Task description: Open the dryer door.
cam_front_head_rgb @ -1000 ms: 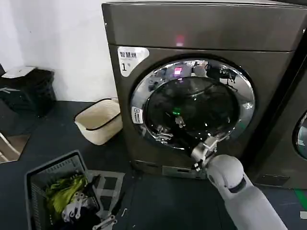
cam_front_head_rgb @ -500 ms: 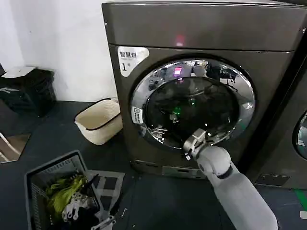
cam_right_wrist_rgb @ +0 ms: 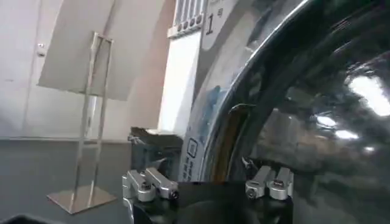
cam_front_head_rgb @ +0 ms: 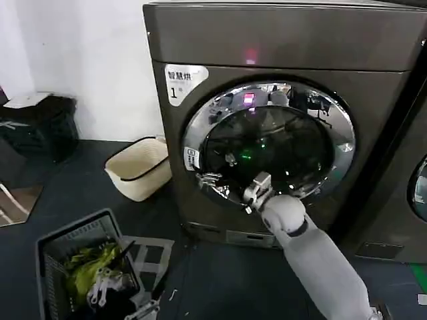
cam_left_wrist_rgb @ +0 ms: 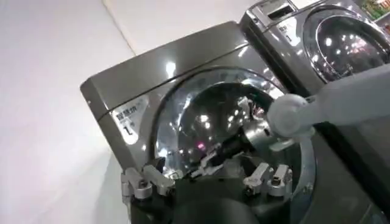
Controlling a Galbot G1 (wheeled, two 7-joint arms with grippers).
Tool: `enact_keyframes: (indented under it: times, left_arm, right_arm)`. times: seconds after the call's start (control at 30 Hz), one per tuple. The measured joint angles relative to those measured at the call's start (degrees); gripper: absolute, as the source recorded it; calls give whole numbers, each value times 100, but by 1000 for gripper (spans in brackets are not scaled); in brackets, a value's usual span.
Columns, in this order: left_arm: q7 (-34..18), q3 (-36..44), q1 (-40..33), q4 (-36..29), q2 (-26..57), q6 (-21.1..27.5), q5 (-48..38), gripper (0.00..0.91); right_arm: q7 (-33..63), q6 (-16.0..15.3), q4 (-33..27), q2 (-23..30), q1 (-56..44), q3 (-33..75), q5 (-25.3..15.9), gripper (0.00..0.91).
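Chrome-rimmed round dryer door (cam_front_head_rgb: 267, 143) of the grey-brown metallic dryer (cam_front_head_rgb: 280, 47) looks shut. My right claw (cam_front_head_rgb: 255, 190), open and empty, sits at its lower left rim to catch the edge. My left claw (cam_left_wrist_rgb: 207, 182), open, waits well back.

The head camera looks down at the dryer (cam_front_head_rgb: 280, 127); both wrist cameras (right closest) share its door (cam_right_wrist_rgb: 304, 122).

Right arm (cam_front_head_rgb: 313, 260): smooth light-grey shell, tubular forearm, rounded wrist joint, one dark seam ring behind the joint. Right tool (cam_front_head_rgb: 255, 189): bare silver metal links on a dark base. Both wrist views show paired silver finger brackets (cam_right_wrist_rgb: 149, 184) with dark screw heads, mounted on a black housing (cam_left_wrist_rgb: 207, 204).
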Motion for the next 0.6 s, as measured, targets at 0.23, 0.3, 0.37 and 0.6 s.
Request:
enact_keyframes:
  times: [0.23,0.3,0.37,0.6]
  left_arm:
    - [-1,-3,-10,14,-28,-2,2,907]
    - [0,-1,-19,29,-33,-2,2,907]
    - [-1,0,-26,39,-37,-2,2,907]
    - [-1,1,-46,69,-58,0,1,907]
  right_arm:
    - [-56,2,-160,88,134,-116,-9,907]
    - [-91,1,-188,97,161,-137,-9,907]
    - [-126,-4,-199,100,180,-157,-10,907]
    - [-324,-28,-135,32,149,-167,-3,907]
